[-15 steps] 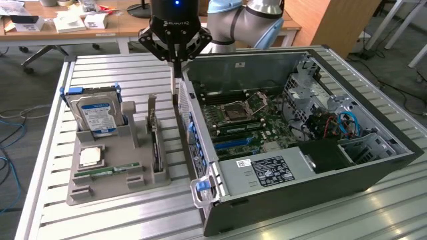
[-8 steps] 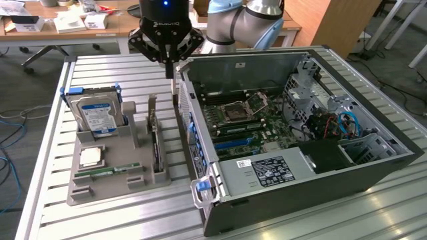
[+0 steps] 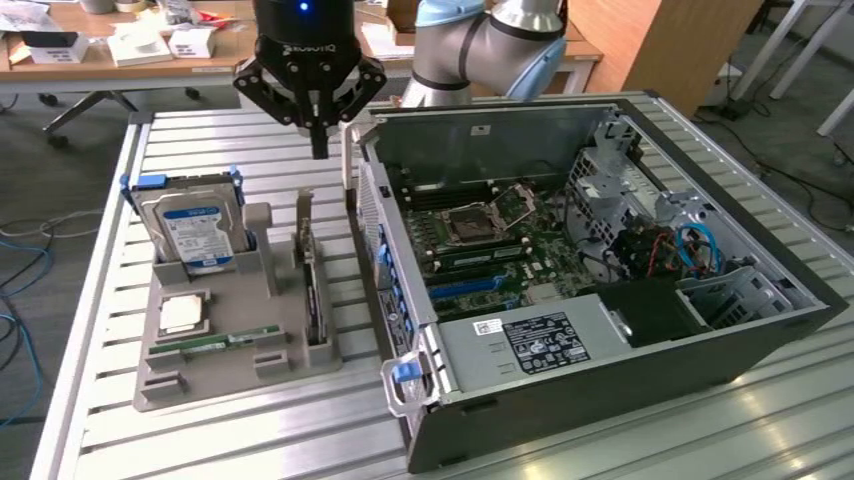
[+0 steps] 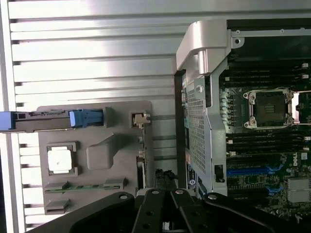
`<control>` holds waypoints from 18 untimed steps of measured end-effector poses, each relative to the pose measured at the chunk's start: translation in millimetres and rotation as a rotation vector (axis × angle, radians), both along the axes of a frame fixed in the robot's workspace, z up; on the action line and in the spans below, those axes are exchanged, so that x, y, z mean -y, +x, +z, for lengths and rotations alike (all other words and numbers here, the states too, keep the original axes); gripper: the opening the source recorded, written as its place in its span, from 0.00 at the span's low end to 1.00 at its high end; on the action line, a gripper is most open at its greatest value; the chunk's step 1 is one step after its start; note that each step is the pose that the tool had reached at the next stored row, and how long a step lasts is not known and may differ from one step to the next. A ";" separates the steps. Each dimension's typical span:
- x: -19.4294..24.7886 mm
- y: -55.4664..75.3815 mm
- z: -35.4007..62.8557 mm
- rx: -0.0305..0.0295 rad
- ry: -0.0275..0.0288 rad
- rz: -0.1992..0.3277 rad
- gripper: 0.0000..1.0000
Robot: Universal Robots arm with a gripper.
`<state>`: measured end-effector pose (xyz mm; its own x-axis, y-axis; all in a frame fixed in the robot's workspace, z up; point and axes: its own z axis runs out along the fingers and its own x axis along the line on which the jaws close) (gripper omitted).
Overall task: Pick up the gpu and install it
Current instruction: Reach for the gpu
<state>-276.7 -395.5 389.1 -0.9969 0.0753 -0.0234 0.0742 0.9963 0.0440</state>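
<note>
Gpu: thin flat card, dark face with a brownish board edge, standing on its long edge.
Place: slot of the grey holder, on the side nearest the open case.
Gripper: fingers pinched together, empty, hanging above the gpu's far end, clear of it.
Also in holder: upright hard drive, processor, RAM stick.
Underneath: slatted table.

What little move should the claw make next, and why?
Probably open its fingers. The gripper hangs shut and empty above the gpu, which stands on edge in the gray holder. Shut fingers could not straddle the card's top edge.
</note>
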 end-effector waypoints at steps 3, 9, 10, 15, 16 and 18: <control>-0.4 -5.3 -0.4 0.0001 0.0000 0.000 0.11; -0.4 -5.5 -0.3 0.0000 -0.0001 0.000 0.11; -0.3 -5.5 -0.3 0.0000 0.0000 0.000 0.11; 0.0 -5.7 -0.3 0.0000 0.0000 0.000 0.11; 0.5 -5.7 -0.3 0.0000 0.0000 0.000 0.11; 2.2 -5.9 -0.3 0.0000 0.0000 0.000 0.11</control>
